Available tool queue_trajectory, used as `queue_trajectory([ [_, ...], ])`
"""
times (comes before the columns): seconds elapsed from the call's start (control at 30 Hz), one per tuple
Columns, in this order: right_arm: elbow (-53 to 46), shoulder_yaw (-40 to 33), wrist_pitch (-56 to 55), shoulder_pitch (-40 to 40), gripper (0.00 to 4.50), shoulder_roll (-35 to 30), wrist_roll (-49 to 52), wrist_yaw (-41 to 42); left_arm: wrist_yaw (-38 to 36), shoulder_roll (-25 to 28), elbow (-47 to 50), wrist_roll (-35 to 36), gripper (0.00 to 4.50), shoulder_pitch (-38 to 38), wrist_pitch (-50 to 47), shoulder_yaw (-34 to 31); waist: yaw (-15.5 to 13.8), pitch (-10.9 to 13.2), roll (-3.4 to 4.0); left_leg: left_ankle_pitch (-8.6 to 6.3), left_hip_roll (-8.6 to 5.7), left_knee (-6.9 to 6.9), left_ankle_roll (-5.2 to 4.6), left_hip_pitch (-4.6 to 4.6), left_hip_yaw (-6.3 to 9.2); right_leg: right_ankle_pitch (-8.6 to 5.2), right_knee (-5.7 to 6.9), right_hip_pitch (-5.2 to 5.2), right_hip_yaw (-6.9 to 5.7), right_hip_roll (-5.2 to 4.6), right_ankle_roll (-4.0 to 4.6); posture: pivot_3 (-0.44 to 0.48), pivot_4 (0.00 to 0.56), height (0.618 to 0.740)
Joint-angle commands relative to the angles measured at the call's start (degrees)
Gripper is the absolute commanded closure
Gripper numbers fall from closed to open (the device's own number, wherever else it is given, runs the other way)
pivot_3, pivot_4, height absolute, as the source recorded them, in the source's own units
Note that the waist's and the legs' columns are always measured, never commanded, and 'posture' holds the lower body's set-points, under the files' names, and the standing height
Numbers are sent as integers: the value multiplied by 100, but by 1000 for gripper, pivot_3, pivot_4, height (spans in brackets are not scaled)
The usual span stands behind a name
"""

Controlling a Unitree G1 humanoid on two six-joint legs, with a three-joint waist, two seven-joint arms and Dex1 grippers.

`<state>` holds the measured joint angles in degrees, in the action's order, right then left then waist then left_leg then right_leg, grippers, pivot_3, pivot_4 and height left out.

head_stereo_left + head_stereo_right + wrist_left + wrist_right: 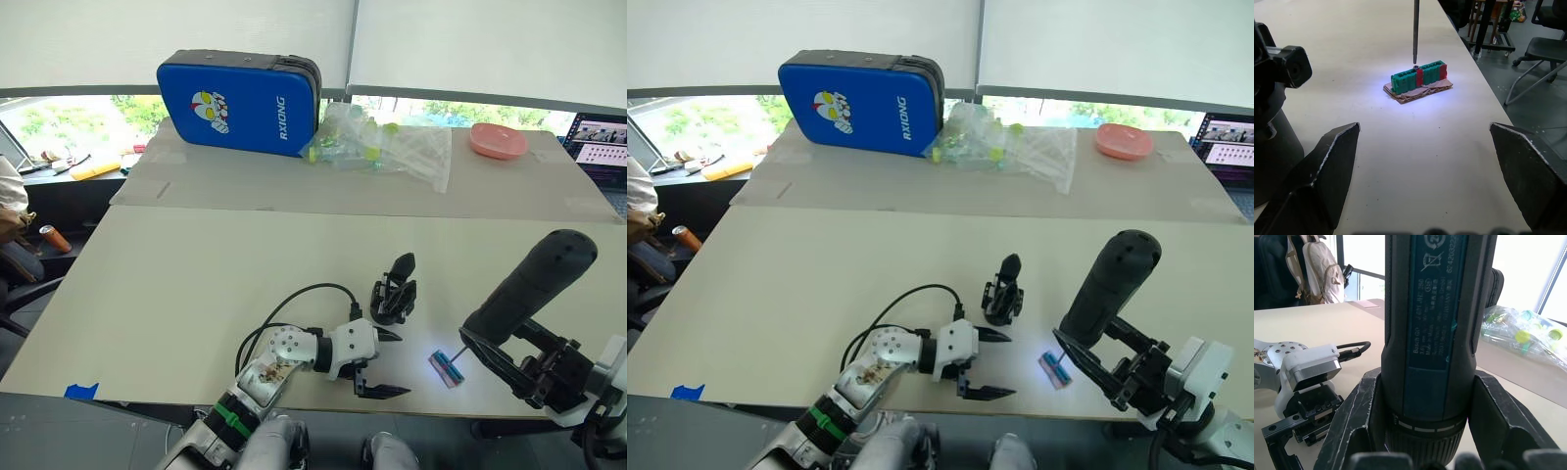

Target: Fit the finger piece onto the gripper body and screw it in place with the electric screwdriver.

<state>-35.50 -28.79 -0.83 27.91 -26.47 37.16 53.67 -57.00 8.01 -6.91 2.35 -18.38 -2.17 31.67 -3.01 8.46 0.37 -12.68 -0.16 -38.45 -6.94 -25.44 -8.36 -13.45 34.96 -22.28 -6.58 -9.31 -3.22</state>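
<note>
While our right gripper (pixel 509 348) hugs the fat black electric screwdriver (pixel 529 284), its thin bit touches a screw in the little green-and-red holder (pixel 1418 78). Our left gripper (pixel 377 362) waits wide open and empty beside the small black gripper body (pixel 394 291). Next, we think, the screw lifts out.

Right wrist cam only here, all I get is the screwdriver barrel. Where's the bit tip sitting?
Observer: The electric screwdriver points down and its bit tip meets the top of a small green-and-red block on the table, in a pale glow.
Operator: Left side holding anything?
Observer: No. The left gripper is open with its fingers wide apart and nothing between them. It sits low over the table, facing the block.
Operator: Gripper body?
Observer: The gripper body stands on the table just beyond the left gripper, with one pointed finger up, apart from the block.
</note>
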Motion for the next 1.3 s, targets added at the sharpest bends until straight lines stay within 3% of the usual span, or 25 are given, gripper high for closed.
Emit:
queue_trajectory([
  [0.03,-216,-66,-191,-13,2565,-20,121,-58,-36,-50,-65,-75,28,86,-129,266,0,0,0,0,0,0,0,0,0,0,0,0,0,0,0,0,150,740],
  [1.3,-342,-55,-146,128,2565,-119,171,-249,-63,-64,-22,-63,28,114,-258,298,1,-2,3,1,0,-8,2,1,0,0,3,2,0,2,0,0,150,740],
])
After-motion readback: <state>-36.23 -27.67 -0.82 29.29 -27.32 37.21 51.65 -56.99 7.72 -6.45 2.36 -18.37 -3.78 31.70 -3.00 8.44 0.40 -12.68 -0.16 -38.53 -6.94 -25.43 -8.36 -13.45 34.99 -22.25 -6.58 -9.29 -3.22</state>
